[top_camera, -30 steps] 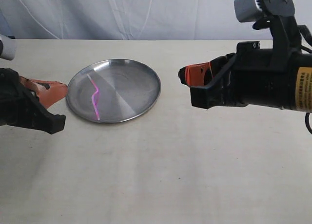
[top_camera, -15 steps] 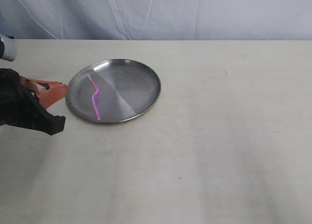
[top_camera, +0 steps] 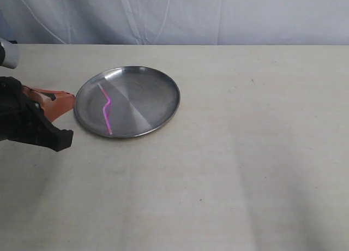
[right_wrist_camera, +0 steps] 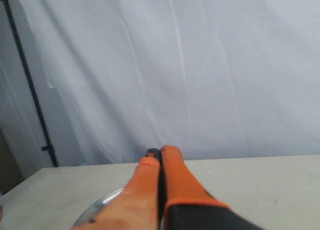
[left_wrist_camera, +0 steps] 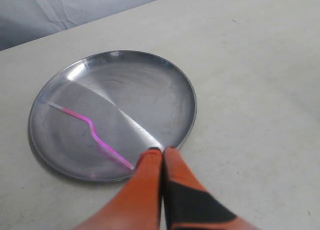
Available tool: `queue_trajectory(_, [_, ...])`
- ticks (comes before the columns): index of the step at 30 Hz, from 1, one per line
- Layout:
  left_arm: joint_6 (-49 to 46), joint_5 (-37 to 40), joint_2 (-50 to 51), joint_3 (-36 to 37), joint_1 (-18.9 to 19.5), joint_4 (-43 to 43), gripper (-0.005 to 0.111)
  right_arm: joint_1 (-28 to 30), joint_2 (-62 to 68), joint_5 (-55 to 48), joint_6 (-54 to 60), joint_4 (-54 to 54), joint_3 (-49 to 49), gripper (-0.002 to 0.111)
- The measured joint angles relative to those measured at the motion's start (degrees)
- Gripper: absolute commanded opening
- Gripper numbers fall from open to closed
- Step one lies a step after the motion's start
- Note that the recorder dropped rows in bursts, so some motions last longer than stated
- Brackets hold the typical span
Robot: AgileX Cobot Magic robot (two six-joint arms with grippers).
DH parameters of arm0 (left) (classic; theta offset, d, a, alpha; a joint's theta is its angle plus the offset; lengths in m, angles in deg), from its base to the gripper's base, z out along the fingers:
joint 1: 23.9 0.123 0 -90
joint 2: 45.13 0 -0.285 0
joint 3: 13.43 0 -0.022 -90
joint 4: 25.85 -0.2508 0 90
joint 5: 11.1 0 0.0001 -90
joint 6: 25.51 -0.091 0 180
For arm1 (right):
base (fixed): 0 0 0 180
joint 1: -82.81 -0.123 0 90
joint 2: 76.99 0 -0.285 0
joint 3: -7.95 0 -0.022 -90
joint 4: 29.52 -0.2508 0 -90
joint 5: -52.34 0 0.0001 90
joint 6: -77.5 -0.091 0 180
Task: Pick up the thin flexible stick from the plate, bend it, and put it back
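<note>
**A:** Where is the stick (top_camera: 106, 106) now?

**B:** It lies inside the plate (top_camera: 163, 90), on the left half as the exterior view shows it. It is pink and not straight, because it has a kink near the middle. Its pale end points to the far rim, and its other end is close to the near rim. Nothing holds it.

**A:** And your left claw (left_wrist_camera: 161, 153)?

**B:** My left claw is well above the table (top_camera: 245, 153), in the exterior view just beside the left rim of the plate. The two orange fingers are pressed together and there is nothing between them. The tips do not touch the rim. In my left wrist view, the near end of the stick is close to my fingertips but apart from them.

**A:** And the right claw (right_wrist_camera: 160, 153)?

**B:** Its fingers are also pressed together and hold nothing. It points toward the white cloth (right_wrist_camera: 210, 65) behind the table, and only a small part of the plate shows below it. The exterior view does not show this claw.
</note>
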Motion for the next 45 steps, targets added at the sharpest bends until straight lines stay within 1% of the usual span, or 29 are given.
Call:
queue_trajectory(4, [0.0, 0.0, 0.0, 0.0, 0.0, 0.0, 0.0, 1.2, -1.0, -8.5, 0.0, 0.0, 0.4, -0.001])
queue_trajectory(7, [0.0, 0.0, 0.0, 0.0, 0.0, 0.0, 0.0, 1.4, -1.3, -18.5, -0.1, 0.0, 0.5, -0.001])
queue_trajectory(9, [0.0, 0.0, 0.0, 0.0, 0.0, 0.0, 0.0, 1.4, -1.3, -24.6, -1.8, 0.0, 0.5, -0.001])
queue_trajectory(11, [0.0, 0.0, 0.0, 0.0, 0.0, 0.0, 0.0, 1.4, -1.3, -28.2, -3.5, -0.2, 0.5, -0.001])
queue_trajectory(13, [0.0, 0.0, 0.0, 0.0, 0.0, 0.0, 0.0, 1.4, -1.3, -29.1, -3.5, -1.8, 0.5, -0.001])
queue_trajectory(16, [0.0, 0.0, 0.0, 0.0, 0.0, 0.0, 0.0, 1.4, -1.3, -26.1, -2.0, -5.9, 0.5, -0.001])
queue_trajectory(18, [0.0, 0.0, 0.0, 0.0, 0.0, 0.0, 0.0, 1.4, -1.3, -22.0, 6.7, -14.3, 0.5, -0.001])
queue_trajectory(19, [0.0, 0.0, 0.0, 0.0, 0.0, 0.0, 0.0, 1.4, -1.3, -20.0, 12.3, -20.7, 0.5, -0.001])
queue_trajectory(20, [0.0, 0.0, 0.0, 0.0, 0.0, 0.0, 0.0, 1.4, -1.3, -18.0, 20.8, -28.7, 0.5, -0.001])
queue_trajectory(22, [0.0, 0.0, 0.0, 0.0, 0.0, 0.0, 0.0, 1.4, -1.3, -15.1, 42.5, -48.7, 0.5, -0.001])
queue_trajectory(23, [0.0, 0.0, 0.0, 0.0, 0.0, 0.0, 0.0, 1.4, -1.3, -14.5, 54.9, -57.8, 0.5, -0.001])
queue_trajectory(25, [0.0, 0.0, 0.0, 0.0, 0.0, 0.0, 0.0, 1.4, -1.3, -14.6, 80.3, -80.4, 0.5, -0.001])
queue_trajectory(28, [0.0, 0.0, 0.0, 0.0, 0.0, 0.0, 0.0, 2.0, -1.3, -17.5, 109.2, -104.1, 0.5, -0.001])
queue_trajectory(30, [0.0, 0.0, 0.0, 0.0, 0.0, 0.0, 0.0, 3.3, -1.3, -21.0, 120.5, -112.7, 0.5, -0.001])
queue_trajectory(31, [0.0, 0.0, 0.0, 0.0, 0.0, 0.0, 0.0, 4.3, -1.3, -22.9, 124.2, -115.3, 0.5, -0.001])
queue_trajectory(33, [0.0, 0.0, 0.0, 0.0, 0.0, 0.0, 0.0, 6.8, -1.3, -26.9, 128.2, -118.2, 0.5, -0.001])
queue_trajectory(38, [0.0, 0.0, 0.0, 0.0, 0.0, 0.0, 0.0, 12.3, -1.9, -34.0, 130.7, -119.0, 0.5, -0.001])
queue_trajectory(41, [0.0, 0.0, 0.0, 0.0, 0.0, -0.1, 0.0, 14.3, -3.0, -36.3, 129.0, -116.1, 0.5, -0.001])
queue_trajectory(45, [0.0, 0.0, 0.0, 0.0, 0.0, -0.3, 0.0, 15.1, -4.1, -36.6, 121.3, -108.0, 0.6, -0.001])
